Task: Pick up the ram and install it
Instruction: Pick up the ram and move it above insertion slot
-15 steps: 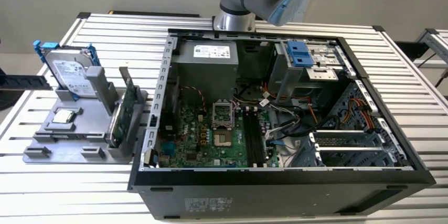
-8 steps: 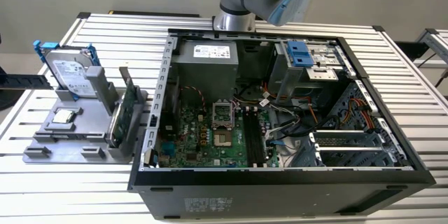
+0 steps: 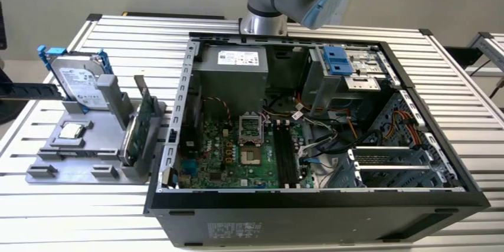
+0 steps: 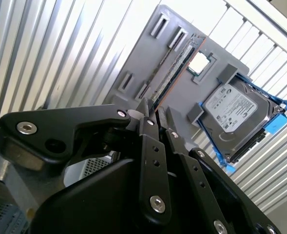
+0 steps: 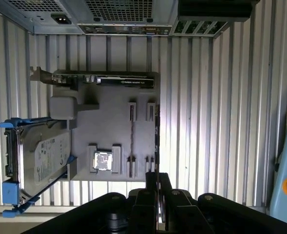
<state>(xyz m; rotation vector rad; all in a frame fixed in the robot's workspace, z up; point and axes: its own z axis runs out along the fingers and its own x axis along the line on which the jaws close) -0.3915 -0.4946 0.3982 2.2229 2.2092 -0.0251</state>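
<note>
The ram appeared edge-on in both wrist views, a thin dark stick running out from between the tips of the gripper. The jaws were drawn narrow and clamped on it. It was held above the gray tray, clear of that tray's slotted holders. On the tray lay a processor chip. A hard drive with blue rails stood at one end of the tray. An expansion card stood along the tray's edge nearest the open computer case.
</note>
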